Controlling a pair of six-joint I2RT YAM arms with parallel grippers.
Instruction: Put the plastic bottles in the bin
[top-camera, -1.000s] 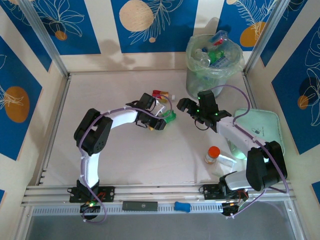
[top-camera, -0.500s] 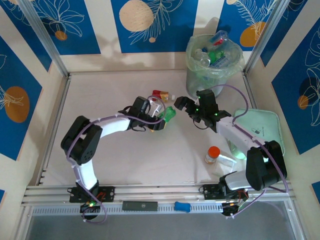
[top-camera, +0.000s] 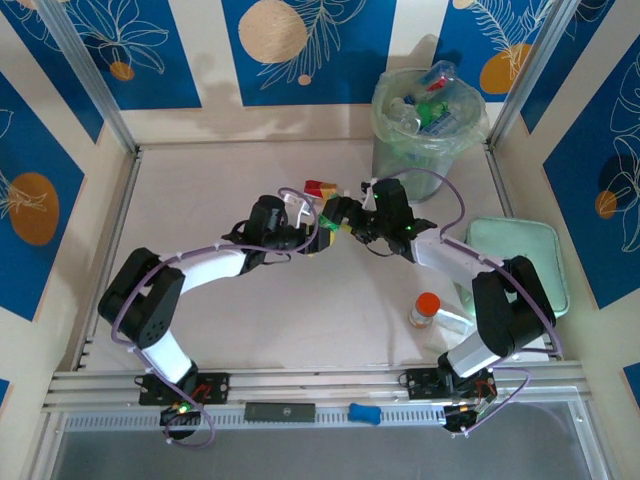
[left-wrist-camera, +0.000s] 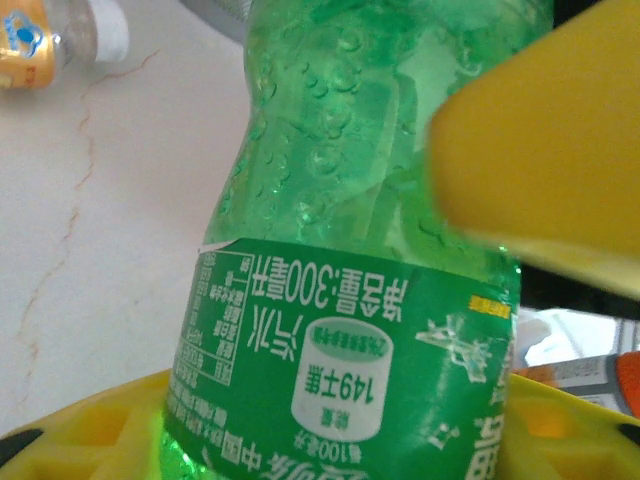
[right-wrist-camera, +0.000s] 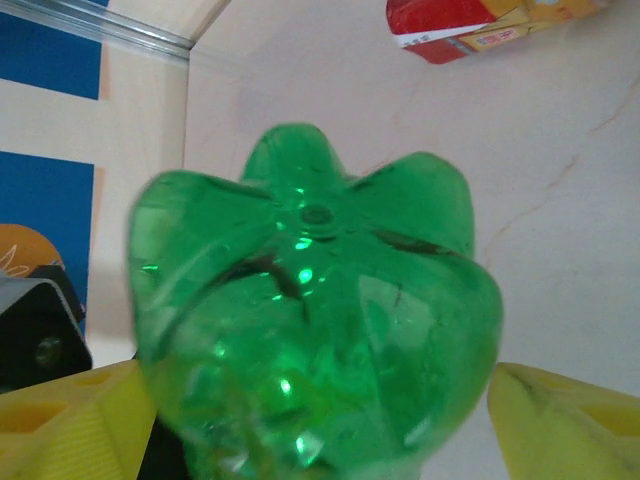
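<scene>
At mid-table in the overhead view, the two arms meet at one green bottle (top-camera: 334, 218). The left gripper (top-camera: 320, 226) has it clamped, and the right gripper (top-camera: 352, 216) reaches in from the other end. The bin (top-camera: 398, 162) stands well apart at the back right, with several plastic bottles (top-camera: 428, 105) heaped inside. A red-and-gold bottle (top-camera: 320, 188) lies on the table just beyond the grippers. Most of the job looks done, with a few bottles left as far as I can see.

In the left wrist view, yellow fingers (left-wrist-camera: 545, 150) press the green bottle's labelled body.

In the right wrist view, the bottle's lobed base sits between the right fingers (right-wrist-camera: 565, 420). They straddle it with a gap on one side, jaws apart and not gripping yet.
</scene>
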